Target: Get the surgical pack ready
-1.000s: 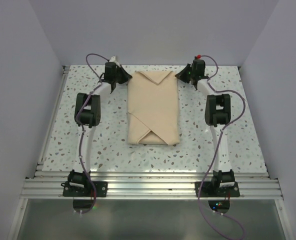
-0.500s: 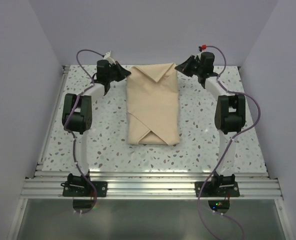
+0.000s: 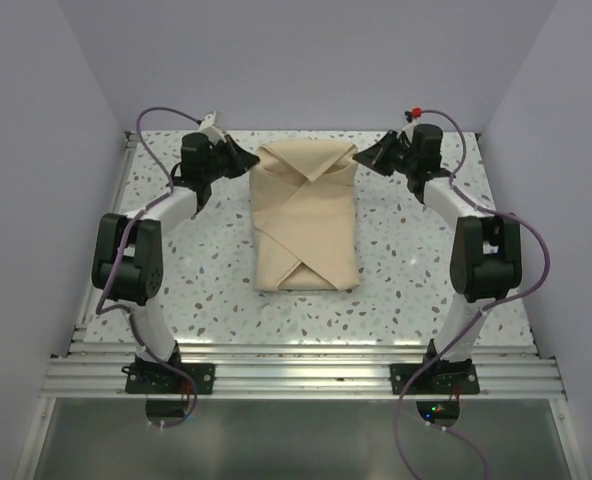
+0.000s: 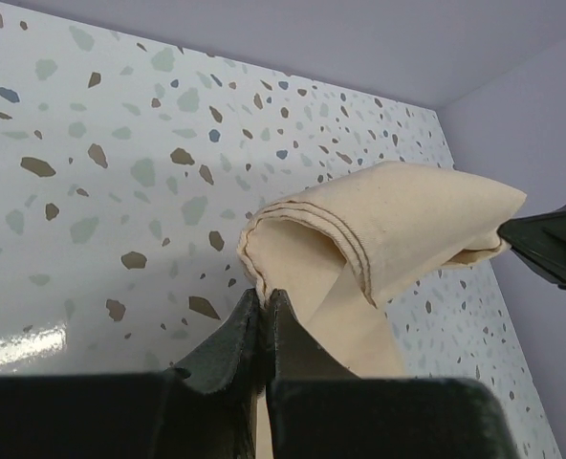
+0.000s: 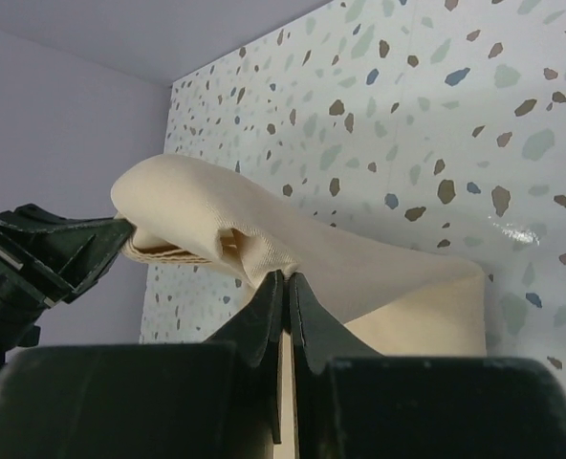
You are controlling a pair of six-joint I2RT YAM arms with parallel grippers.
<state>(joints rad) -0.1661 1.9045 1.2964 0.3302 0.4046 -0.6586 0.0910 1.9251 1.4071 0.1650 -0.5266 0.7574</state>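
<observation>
There, surgical pack (image 3: 306,230) on speckled table (image 3: 426,285), lilac walls (image 3: 306,60) around.

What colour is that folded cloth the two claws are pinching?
The cloth is plain tan-beige; best seen in the top external view.

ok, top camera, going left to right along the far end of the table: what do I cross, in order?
left arm's fingers, shut on the bundle's far-left corner → tan cloth bundle → right arm's fingers, shut on its far-right corner.
</observation>
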